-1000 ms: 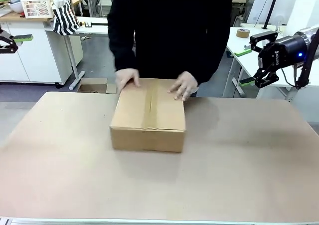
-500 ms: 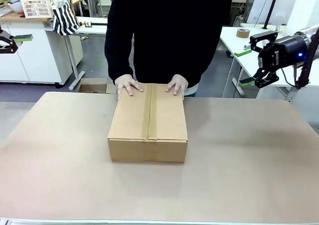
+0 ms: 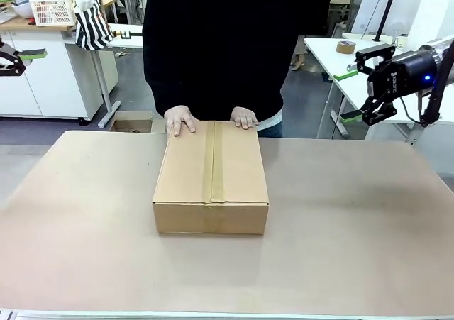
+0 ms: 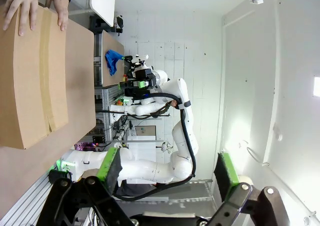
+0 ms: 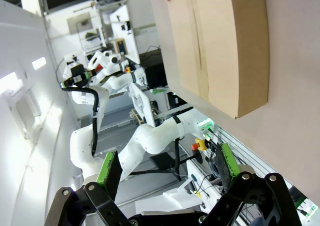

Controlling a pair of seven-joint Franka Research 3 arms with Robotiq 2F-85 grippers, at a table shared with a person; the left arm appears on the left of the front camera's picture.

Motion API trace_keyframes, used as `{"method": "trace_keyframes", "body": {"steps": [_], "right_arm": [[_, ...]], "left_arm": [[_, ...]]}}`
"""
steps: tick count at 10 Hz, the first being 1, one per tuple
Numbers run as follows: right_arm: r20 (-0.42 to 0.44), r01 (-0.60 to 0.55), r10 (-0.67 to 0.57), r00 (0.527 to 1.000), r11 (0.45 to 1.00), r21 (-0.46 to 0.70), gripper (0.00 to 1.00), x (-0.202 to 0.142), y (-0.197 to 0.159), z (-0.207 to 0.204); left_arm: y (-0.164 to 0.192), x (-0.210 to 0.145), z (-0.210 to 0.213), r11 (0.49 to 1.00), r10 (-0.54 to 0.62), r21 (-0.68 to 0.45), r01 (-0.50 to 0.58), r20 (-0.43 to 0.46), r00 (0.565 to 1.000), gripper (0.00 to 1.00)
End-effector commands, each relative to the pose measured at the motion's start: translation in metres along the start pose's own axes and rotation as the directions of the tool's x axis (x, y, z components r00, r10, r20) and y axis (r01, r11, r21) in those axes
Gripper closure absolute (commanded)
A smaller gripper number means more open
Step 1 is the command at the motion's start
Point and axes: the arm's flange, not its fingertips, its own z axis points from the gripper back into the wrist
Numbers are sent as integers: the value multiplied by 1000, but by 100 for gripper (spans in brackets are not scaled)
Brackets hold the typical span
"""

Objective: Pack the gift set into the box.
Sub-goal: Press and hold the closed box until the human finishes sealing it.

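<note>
The box (image 3: 211,174) was plain matt brown cardboard, dull on every face. The strip of tan tape (image 3: 212,162) along its top seam looked a little smoother than the board. The worktop (image 3: 355,228) was a matt beige sheet, even and without shine. My left gripper (image 4: 167,168) was dull black with green, rubbery-looking pads (image 4: 109,164). My right arm (image 4: 150,168) wore smooth white plastic with a slight sheen. The person's sleeve (image 3: 159,79) was matt black cloth.

Box (image 3: 211,178) at mid-surface (image 3: 355,249), long side front to back, with the person's hands (image 3: 179,119) on its far top edge, the person just behind the far side, right pincer (image 3: 347,95) raised beyond the far right corner, left pincer (image 3: 21,59) well off to the left.
</note>
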Motion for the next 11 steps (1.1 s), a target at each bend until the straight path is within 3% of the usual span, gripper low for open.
{"method": "trace_keyframes", "body": {"steps": [1, 11], "right_arm": [[-16, 11, -11, 1000, 1000, -17, 0, -2, 3, 4], [0, 0, 0, 1000, 1000, 0, 0, 0, 0, 0]], "left_arm": [[0, -2, -1, 1000, -6, -26, 6, -2, 1000, 0], [0, -2, -1, 1000, -6, -26, 6, -2, 1000, 0]]}}
